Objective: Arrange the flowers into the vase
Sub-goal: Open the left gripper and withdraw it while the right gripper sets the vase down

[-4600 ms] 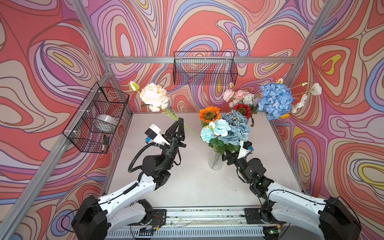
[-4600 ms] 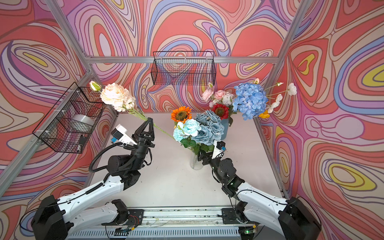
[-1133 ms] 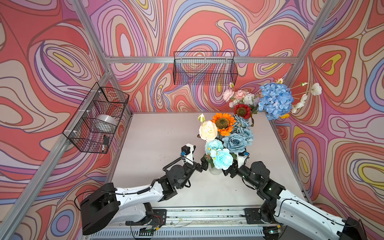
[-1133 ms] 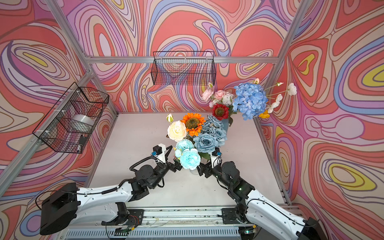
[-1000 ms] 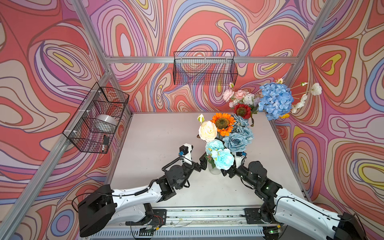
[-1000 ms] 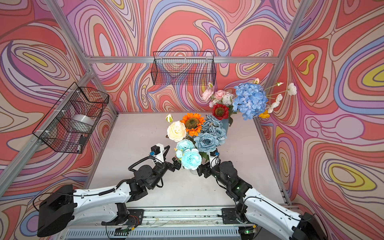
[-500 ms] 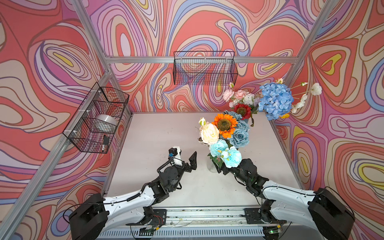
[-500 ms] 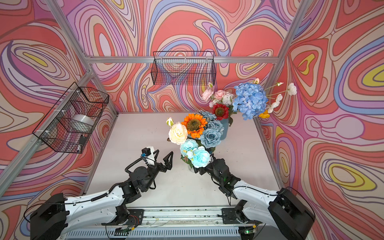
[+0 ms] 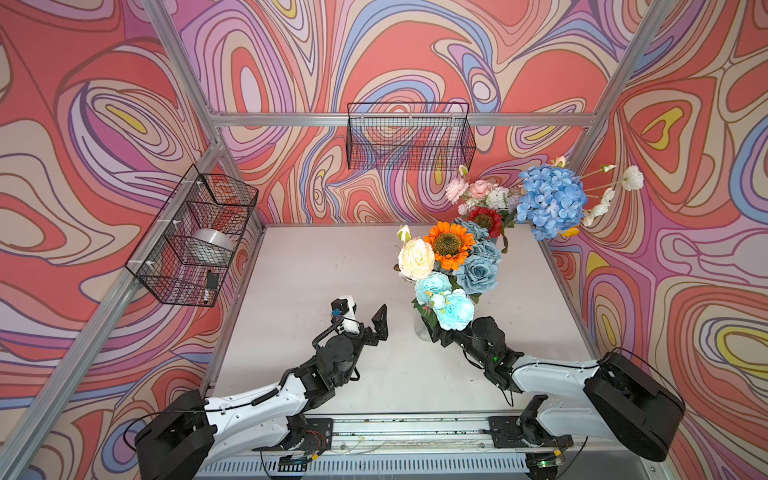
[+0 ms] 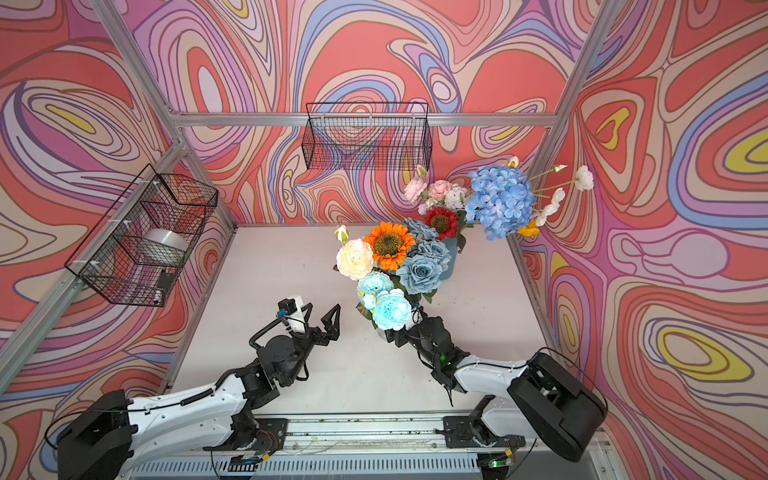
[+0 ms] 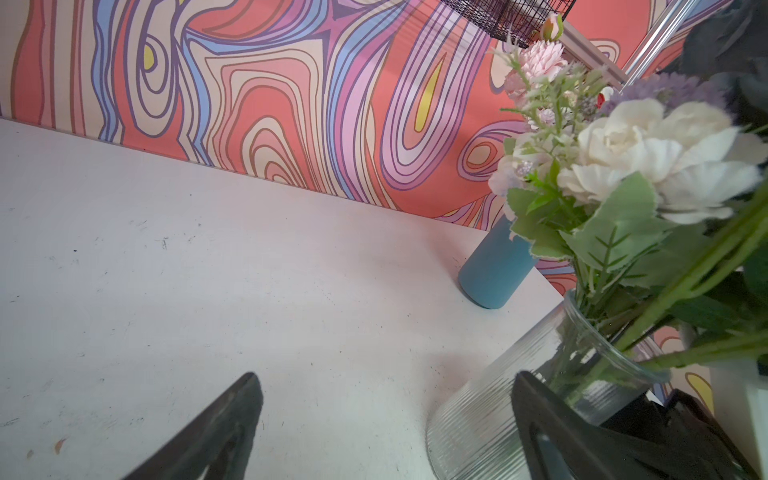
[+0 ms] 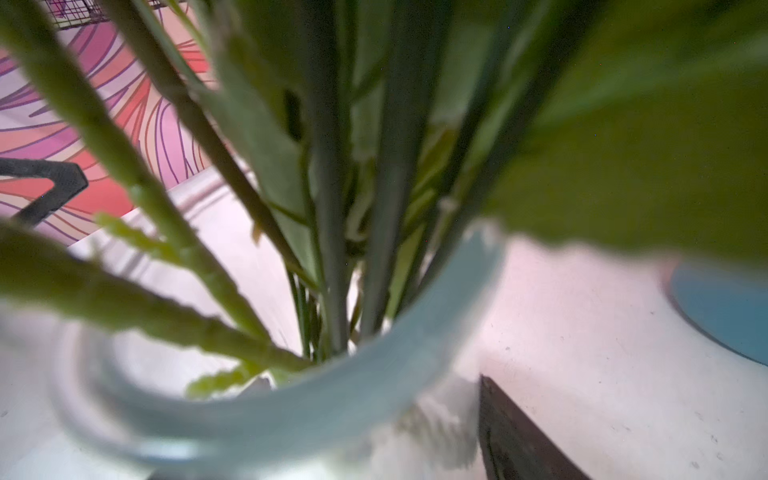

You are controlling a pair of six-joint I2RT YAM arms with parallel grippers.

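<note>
Now, in both top views, the flowers (image 9: 449, 266) are standing in the glass vase (image 9: 421, 330), just right of the left gripper (image 10: 322, 313), which is hanging spread and empty, clear of it. The right gripper (image 9: 441, 336) is tucked against the vase under the blooms; I cannot tell whether it is pinching anything. The left wrist view is showing the vase just beyond one spread jaw. The right wrist view is looking blurrily at green stems (image 12: 328, 232) entering the vase. Seconds ago the left gripper was holding the cream peony (image 9: 415, 259) aloft; now it is sitting among the others.
</note>
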